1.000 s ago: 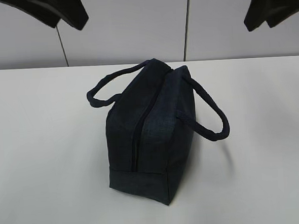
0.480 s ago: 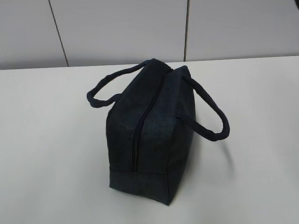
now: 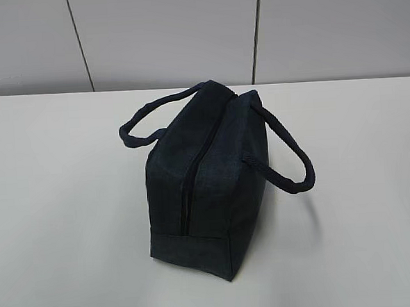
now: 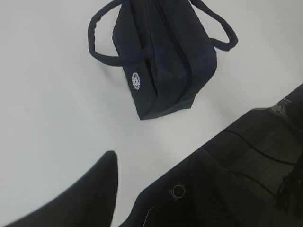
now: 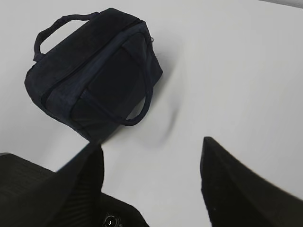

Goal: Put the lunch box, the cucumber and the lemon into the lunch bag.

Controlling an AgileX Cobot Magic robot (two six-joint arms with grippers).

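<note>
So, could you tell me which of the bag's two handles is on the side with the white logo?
The handle at left in the left wrist view: the white logo sits just under it. The other handle hangs off the bag's opposite side.

Zipper shut along the lunch bag (image 3: 207,188), so whatever sits inside stays hidden. From the left wrist, the left end effector (image 4: 142,189) shows one dark finger (image 4: 90,191) clearly, the rest cut by the frame's bottom edge. The right end effector (image 5: 151,189) has both blurred fingers (image 5: 236,189) running off the bottom too. The bag's small white emblem (image 4: 137,80) is too tiny to read.
</note>
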